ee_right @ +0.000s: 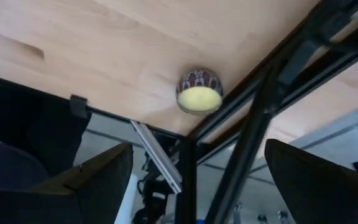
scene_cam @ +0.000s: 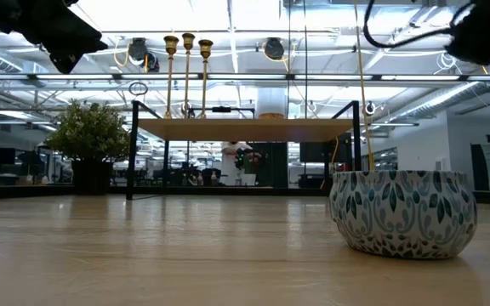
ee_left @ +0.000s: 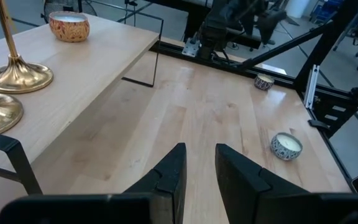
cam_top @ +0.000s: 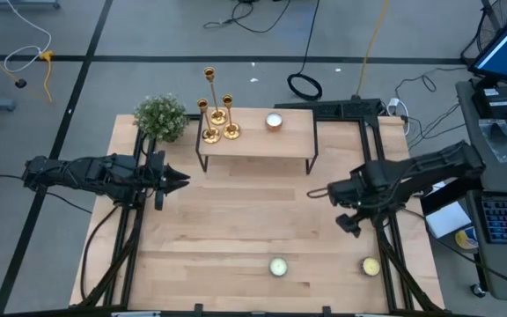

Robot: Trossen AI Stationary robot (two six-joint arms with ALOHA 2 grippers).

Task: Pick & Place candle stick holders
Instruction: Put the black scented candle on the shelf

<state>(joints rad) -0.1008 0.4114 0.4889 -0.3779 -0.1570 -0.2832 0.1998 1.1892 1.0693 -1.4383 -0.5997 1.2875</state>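
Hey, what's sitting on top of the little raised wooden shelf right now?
Three brass candle stick holders stand clustered at the wooden shelf's left end, and a candle in an orange patterned holder sits farther right. Nothing looks hidden.

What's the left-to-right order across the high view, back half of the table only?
Left tool → green plant → three brass candle stick holders on the raised shelf → orange-cupped candle → right tool.

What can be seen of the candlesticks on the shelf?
The three candlesticks are shiny brass, each a thin stem on a round flared base, of differing heights. They stand upright, clustered at the raised wooden shelf's end nearest the plant, away from the candle at the middle. Nothing grips them; whether their bases touch is unclear.
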